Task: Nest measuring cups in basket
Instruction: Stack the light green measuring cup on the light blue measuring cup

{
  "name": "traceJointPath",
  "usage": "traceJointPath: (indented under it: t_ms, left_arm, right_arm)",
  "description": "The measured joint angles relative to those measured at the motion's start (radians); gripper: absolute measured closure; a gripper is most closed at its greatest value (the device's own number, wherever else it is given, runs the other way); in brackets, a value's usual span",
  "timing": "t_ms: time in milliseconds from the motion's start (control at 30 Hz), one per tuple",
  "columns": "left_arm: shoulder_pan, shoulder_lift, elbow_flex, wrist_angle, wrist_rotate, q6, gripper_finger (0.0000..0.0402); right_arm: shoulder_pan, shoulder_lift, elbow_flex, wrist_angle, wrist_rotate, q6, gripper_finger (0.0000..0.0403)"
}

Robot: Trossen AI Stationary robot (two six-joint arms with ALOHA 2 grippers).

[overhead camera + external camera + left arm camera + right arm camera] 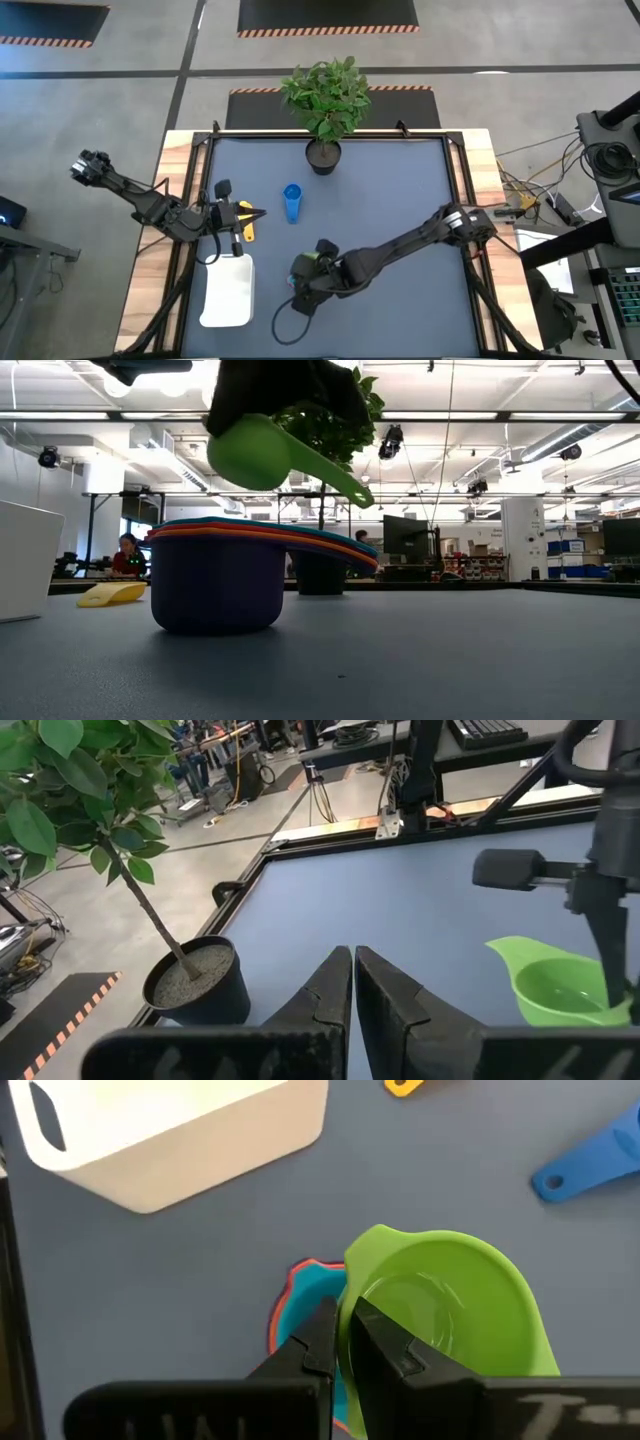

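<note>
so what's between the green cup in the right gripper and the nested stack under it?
Nothing: the low view shows open air between the green cup and the stack.

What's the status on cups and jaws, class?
Right gripper shut on green cup, above nested stack. Left gripper shut, empty. Basket empty; path unobstructed.

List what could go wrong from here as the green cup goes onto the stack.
1. The right gripper pinches only the rim of the green cup, which hangs tilted above the nested stack; it may land askew.
2. The stack sits on the table, outside the white basket.
3. The blue cup and yellow cup lie apart, unnested.
</note>
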Motion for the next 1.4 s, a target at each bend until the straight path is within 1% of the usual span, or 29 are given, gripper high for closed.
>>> traceJointPath:
  t_ms: [100, 300, 667, 1000, 1400]
  left_arm:
    - [0.0, 0.0, 0.0, 0.0, 0.0, 0.0, 0.0402]
    - [0.0, 0.0, 0.0, 0.0, 0.007, -0.001, 0.0402]
    - [0.0, 0.0, 0.0, 0.0, 0.011, -0.004, 0.0402]
    - [0.0, 0.0, 0.0, 0.0, 0.011, -0.004, 0.0402]
    - [0.0, 0.0, 0.0, 0.0, 0.012, -0.004, 0.0402]
  right_arm:
    - [0.01, 0.024, 0.035, -0.016, -0.008, 0.017, 0.039]
    - [0.021, 0.029, 0.038, -0.025, -0.027, 0.066, 0.039]
    - [0.026, 0.05, 0.032, -0.021, -0.034, 0.06, 0.039]
    - [0.026, 0.05, 0.016, 0.022, -0.03, 0.007, 0.0389]
    - [0.026, 0.05, -0.004, 0.039, -0.034, -0.001, 0.0354]
